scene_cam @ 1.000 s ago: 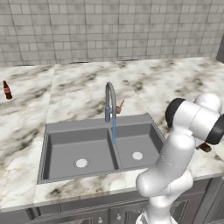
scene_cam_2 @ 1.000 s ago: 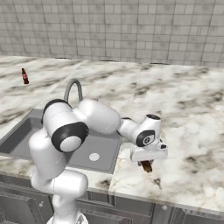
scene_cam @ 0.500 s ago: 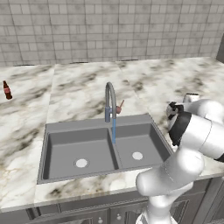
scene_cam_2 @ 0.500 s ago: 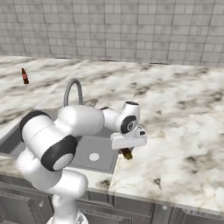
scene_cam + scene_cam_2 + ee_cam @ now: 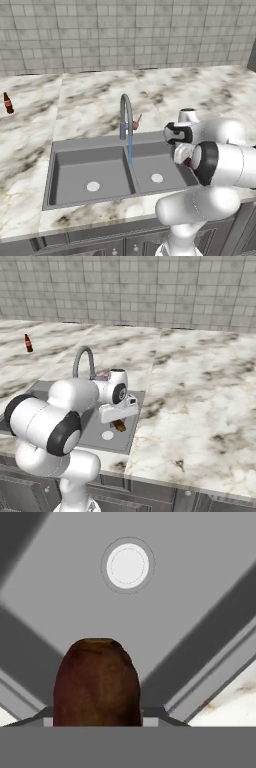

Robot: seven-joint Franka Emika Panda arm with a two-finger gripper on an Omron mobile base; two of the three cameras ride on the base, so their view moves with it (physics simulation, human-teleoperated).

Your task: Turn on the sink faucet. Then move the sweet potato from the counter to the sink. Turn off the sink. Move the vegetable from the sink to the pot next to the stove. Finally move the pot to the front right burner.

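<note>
**Sweet potato held over the narrower sink bowl**

The sweet potato (image 5: 96, 682) sits pinched in the tool (image 5: 119, 423), its reddish-brown body sticking out past the finger tips toward the basin floor. In the hand view the round pale drain (image 5: 127, 565) lies straight ahead of the potato's far end, with grey sink bottom between them. From the right base view the potato (image 5: 119, 426) hangs under the tool, above the narrower bowl of the sink (image 5: 131, 431), close to that bowl's drain (image 5: 107, 435). The sink faucet (image 5: 126, 116) stands just beyond the tool's left side, a blue stream of water (image 5: 130, 149) falling from its spout into the basin. The veined worktop (image 5: 200, 406) spreads out on the tool's right. A dark red bottle (image 5: 7, 103) stands far off to the left on the worktop.
</note>
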